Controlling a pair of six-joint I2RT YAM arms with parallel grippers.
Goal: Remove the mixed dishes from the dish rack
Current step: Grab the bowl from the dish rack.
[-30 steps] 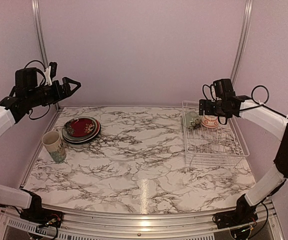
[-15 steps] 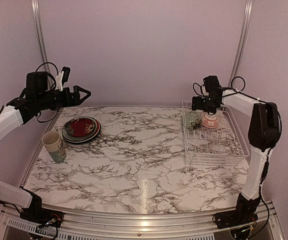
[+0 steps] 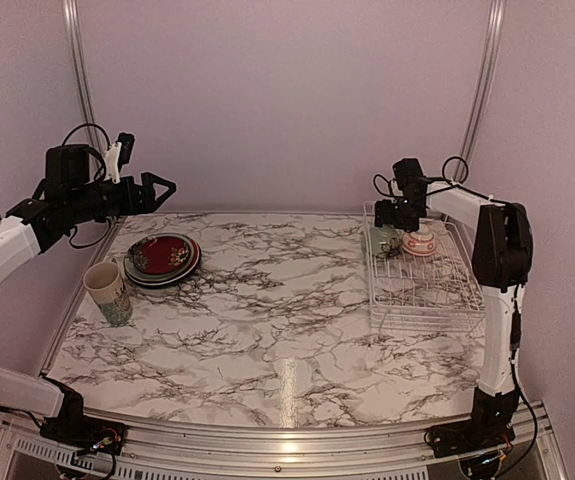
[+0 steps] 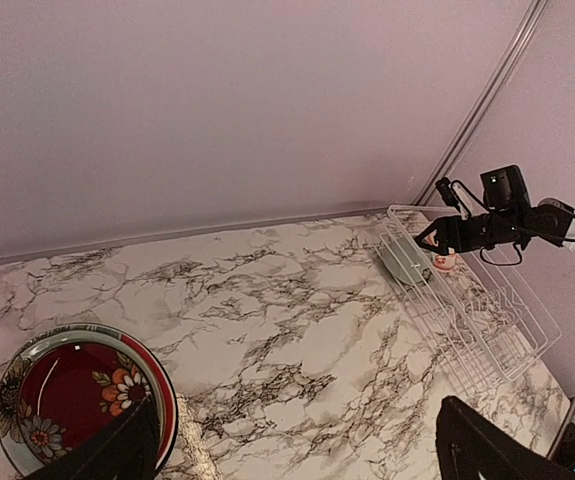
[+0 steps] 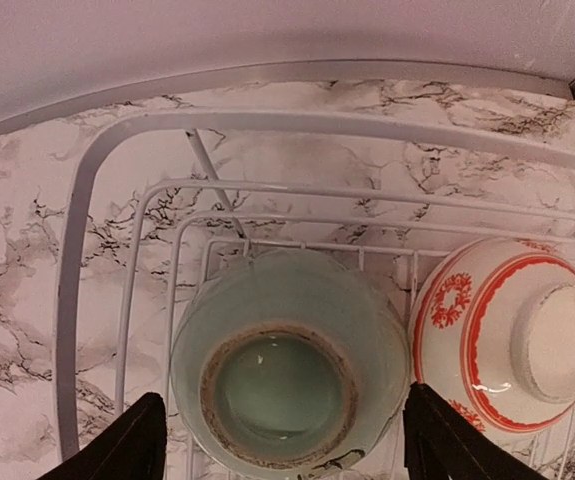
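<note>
The right gripper (image 5: 282,392) has its jaws apart, flanking the upside-down green bowl (image 5: 287,300) at the rack's (image 5: 77,250) 11 o'clock corner. The red-white bowl (image 5: 507,335) sits at the green bowl's 3 o'clock. The left gripper (image 4: 299,403) hangs spread wide above the plates (image 4: 77,390), at the table's (image 3: 287,330) 10 o'clock.

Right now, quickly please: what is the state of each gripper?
Left gripper: open, holding nothing, in the air.
Right gripper: open, straddling the upturned pale green bowl in the dish rack; no grip visible.

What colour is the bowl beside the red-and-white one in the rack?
The bowl is pale green; the right wrist view shows it best.
</note>
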